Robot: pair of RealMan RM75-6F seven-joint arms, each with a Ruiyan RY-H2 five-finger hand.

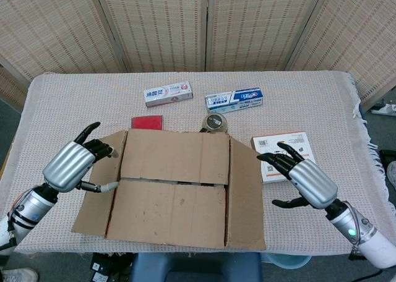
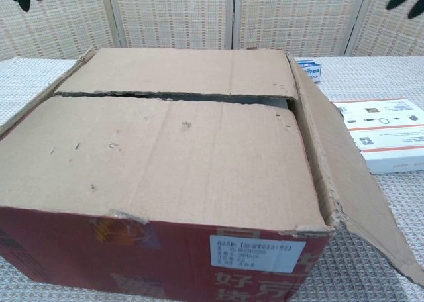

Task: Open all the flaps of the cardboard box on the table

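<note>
Cardboard fills the lower centre of the head view: the cardboard box [image 1: 174, 192] sits on the table [image 1: 309, 96], which wears a pale woven cloth with a fine nubbly grain. Two long top flaps [image 1: 173, 157] lie flat and shut, meeting along a ragged seam across the middle. The chest view shows that seam torn and fuzzy, the near flap dented and pocked, and a dark red printed front wall with a white label [image 2: 252, 253]. The left side flap [image 1: 96, 192] is folded out and down at lower left, and the right side flap [image 1: 244, 195] slopes away at lower right, its edge frayed.

Left hand [image 1: 74, 164], a smooth silver shell with black fingers [image 1: 98, 147], hovers over that left flap at the left of the frame, fingers spread and loosely curved, grasping nothing. Right hand [image 1: 306, 180], same silver and black, hangs at right centre just beside the right flap, fingers fanned apart and empty, over the near edge of a flat white carton [image 1: 278, 147] with orange trim.

Behind the box, upper centre: a red-and-white toothpaste box [image 1: 168, 93], a blue-and-white toothpaste box [image 1: 234, 100], a small flat red rectangle [image 1: 147, 122], and a round tape roll [image 1: 215, 122] touching the box's far edge. Woven rattan screens [image 1: 185, 28] close off the top of the frame.
</note>
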